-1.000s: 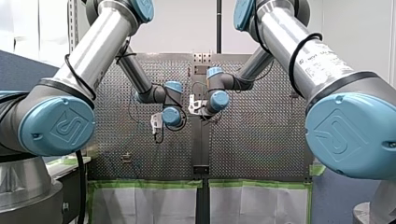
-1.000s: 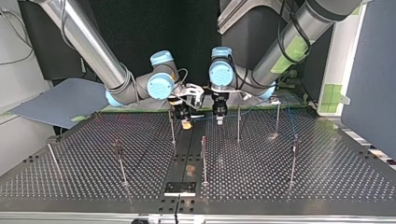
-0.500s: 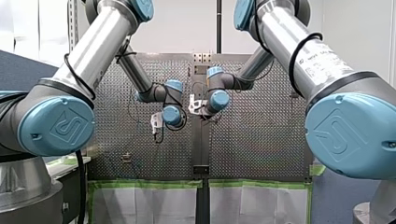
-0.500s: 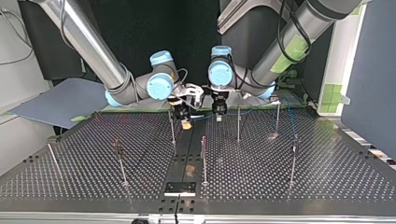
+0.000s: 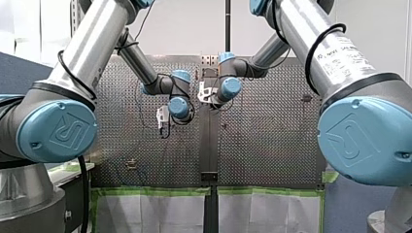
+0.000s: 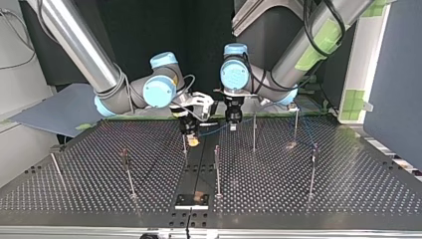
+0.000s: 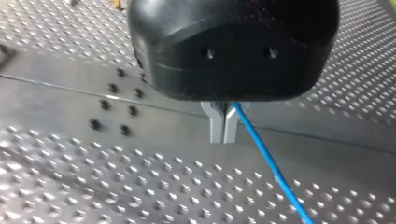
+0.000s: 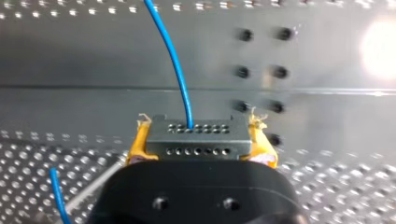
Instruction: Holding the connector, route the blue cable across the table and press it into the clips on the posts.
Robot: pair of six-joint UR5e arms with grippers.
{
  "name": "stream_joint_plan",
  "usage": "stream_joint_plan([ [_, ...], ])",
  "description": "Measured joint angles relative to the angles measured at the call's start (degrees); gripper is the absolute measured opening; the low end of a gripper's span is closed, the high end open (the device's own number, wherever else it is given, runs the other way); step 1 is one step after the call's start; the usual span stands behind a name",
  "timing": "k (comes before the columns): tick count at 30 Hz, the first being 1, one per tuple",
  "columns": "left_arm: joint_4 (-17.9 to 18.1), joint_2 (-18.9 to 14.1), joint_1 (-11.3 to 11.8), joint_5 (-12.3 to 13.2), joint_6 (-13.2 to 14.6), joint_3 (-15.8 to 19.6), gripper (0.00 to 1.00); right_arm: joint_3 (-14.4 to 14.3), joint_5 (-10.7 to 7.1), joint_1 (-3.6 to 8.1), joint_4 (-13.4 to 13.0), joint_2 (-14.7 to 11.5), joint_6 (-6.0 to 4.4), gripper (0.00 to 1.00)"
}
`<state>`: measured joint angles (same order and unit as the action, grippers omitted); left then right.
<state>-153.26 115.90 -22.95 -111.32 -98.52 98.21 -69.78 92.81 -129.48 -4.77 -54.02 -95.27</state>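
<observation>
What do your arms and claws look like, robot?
My left arm and right arm are shiny silver tubes with round blue caps at the joints, some stamped with a curly logo, and black cables loop around them. The right one has small black writing. My left claw is black with thin metal fingers. My right claw is black too, with yellow pads.

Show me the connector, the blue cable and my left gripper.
connector [image 8: 196, 140], right wrist view, its holed face.
blue cable [image 7: 268, 158], left wrist view, mid-strand.
left gripper [image 7: 223, 135], left wrist view, between its fingertips.
</observation>
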Motion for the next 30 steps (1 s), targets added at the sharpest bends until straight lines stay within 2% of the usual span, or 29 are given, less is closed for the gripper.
stream_joint_plan([
  [6, -1.3, -2.92, -0.71, -1.56, 0.07, 1.08, 0.0, -0.13, -0.07, 0.08, 3.06, -2.89, -0.21, 0.0],
  [12, -1.89, -5.94, -1.43, -2.0, 0.23, 1.79, 0.0, -0.56, -0.03, 0.1, 5.54, -5.53, -0.6, 0.0],
  [19, -2.42, -9.57, -2.26, -2.1, 0.15, 1.86, 0.0, -2.35, 0.0, 0.09, 5.91, -8.71, -0.92, 0.0],
  [25, -2.33, -12.69, -3.0, -2.11, -0.02, 1.87, 0.0, -2.64, 0.07, 0.09, 5.8, -11.34, -0.93, 0.0],
  [30, -2.54, -15.35, -3.29, -2.96, -0.13, 1.87, 0.0, -2.66, 0.09, 0.09, 5.68, -12.42, -0.74, 0.0],
])
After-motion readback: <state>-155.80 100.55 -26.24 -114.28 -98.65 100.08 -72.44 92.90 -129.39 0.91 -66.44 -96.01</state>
